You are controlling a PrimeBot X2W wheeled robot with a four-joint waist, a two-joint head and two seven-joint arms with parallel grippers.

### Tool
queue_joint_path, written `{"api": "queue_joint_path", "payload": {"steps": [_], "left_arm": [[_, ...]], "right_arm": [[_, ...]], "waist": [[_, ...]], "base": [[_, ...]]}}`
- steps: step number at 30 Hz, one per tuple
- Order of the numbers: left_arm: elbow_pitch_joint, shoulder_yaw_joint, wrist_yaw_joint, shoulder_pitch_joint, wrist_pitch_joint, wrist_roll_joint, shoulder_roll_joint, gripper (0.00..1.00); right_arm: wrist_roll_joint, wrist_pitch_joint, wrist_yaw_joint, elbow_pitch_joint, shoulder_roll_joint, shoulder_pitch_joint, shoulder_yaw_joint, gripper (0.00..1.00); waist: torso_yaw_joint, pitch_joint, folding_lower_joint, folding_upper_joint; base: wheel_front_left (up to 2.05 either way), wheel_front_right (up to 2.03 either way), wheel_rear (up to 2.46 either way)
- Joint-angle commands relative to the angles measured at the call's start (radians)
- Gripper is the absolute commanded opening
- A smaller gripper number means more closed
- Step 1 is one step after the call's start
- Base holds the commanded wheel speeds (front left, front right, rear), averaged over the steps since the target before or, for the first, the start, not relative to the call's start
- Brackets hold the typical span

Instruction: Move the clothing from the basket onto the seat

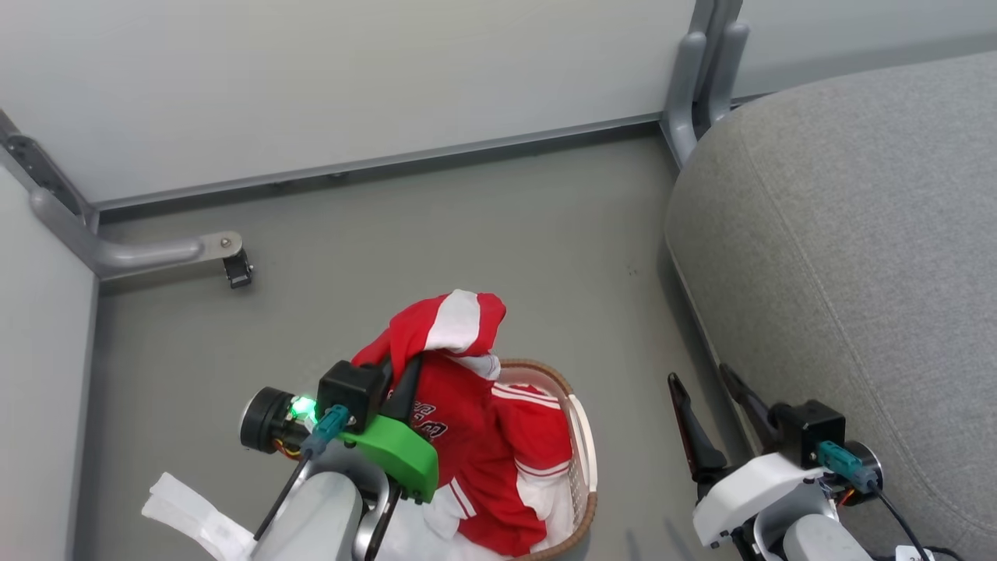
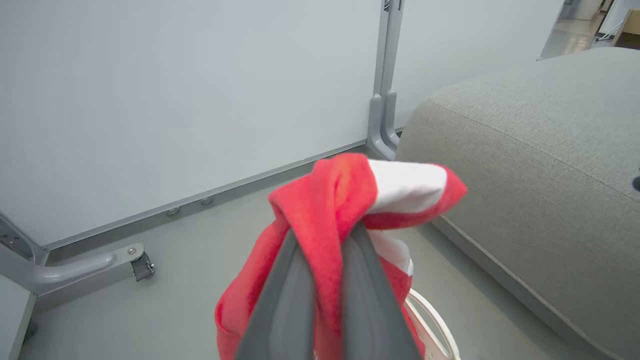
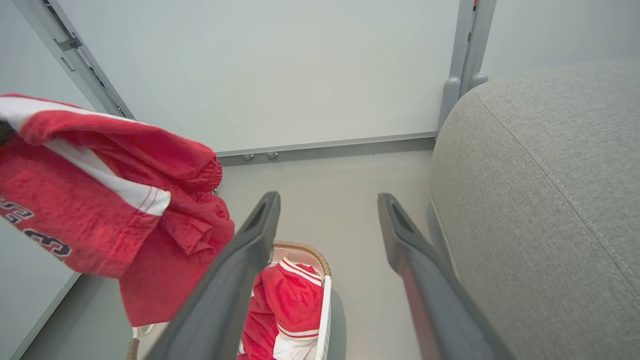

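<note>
My left gripper (image 1: 409,366) is shut on a red garment with white stripes (image 1: 452,327), holding it lifted above the basket (image 1: 583,448). In the left wrist view the cloth (image 2: 350,200) bunches between my gripper (image 2: 330,235). From the right wrist view the lifted clothing (image 3: 100,200) hangs at the left, showing dark number print. More red clothing (image 1: 514,467) lies in the basket (image 3: 325,310). My right gripper (image 1: 705,380) stands open and empty beside the grey seat (image 1: 857,273). The same right gripper (image 3: 327,200) points at the floor between basket and seat (image 3: 540,200).
Pale partition walls (image 1: 350,78) close off the back and left. A grey metal foot with a caster (image 1: 234,269) sticks out at the left, and a grey post (image 1: 701,78) stands by the seat's corner. A white strip hangs from my left arm at lower left.
</note>
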Motion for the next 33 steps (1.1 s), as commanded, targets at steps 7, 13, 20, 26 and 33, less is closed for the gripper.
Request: {"api": "queue_joint_path", "payload": {"steps": [7, 13, 20, 26, 33], "left_arm": [[-0.099, -0.022, -0.019, -0.023, -0.001, -0.053, -0.003, 0.0], [-0.181, -0.095, -0.016, -0.078, -0.001, -0.133, -0.002, 0.0], [-0.238, -0.176, 0.026, -0.139, -0.001, -0.195, -0.001, 0.0], [-0.231, -0.211, 0.049, -0.153, 0.0, -0.218, -0.002, 0.0], [-0.202, -0.223, 0.054, -0.145, -0.001, -0.224, -0.002, 0.0]], "right_arm": [[0.0, -0.004, 0.0, -0.007, -0.004, 0.045, 0.014, 1.0], [-0.004, -0.004, 0.0, -0.009, -0.004, 0.061, 0.018, 1.0], [-0.002, -0.004, 0.0, -0.004, -0.004, 0.061, 0.028, 1.0], [0.019, -0.004, 0.0, -0.063, -0.004, 0.045, 0.069, 1.0], [0.019, -0.004, 0.0, -0.206, -0.021, -0.027, 0.225, 1.0]], "waist": [[0.014, -0.064, 0.0001, 0.0], [0.019, -0.065, 0.0001, 0.0], [0.018, -0.064, 0.0001, 0.0], [0.013, -0.062, 0.0001, 0.0], [0.004, -0.056, 0.0001, 0.0]], "base": [[0.0, 0.0, 0.0], [0.0, 0.0, 0.0], [0.0, 0.0, 0.0], [0.0, 0.0, 0.0], [0.0, 0.0, 0.0]]}}
